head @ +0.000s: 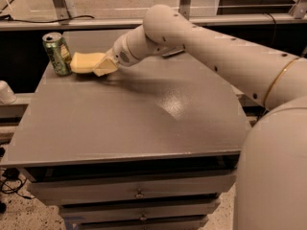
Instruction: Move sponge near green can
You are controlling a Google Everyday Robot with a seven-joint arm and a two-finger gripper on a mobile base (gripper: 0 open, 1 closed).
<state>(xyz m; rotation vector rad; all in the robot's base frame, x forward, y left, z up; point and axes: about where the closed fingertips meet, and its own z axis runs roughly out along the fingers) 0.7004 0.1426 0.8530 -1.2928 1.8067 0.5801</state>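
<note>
The green can (57,53) stands upright at the table's far left corner. The pale yellow sponge (85,62) is right beside the can, to its right, low over the table, and almost touches it. My gripper (101,66) reaches in from the right on the white arm and is opening at the sponge's right end. Its pale yellow fingers (105,67) overlap the sponge. Whether the sponge rests on the table cannot be told.
The grey table (134,123) has drawers (139,193) below its front edge. A white object (5,92) sits off the table's left side. A rail and dark gap run behind the table. My arm's white base (273,176) fills the lower right.
</note>
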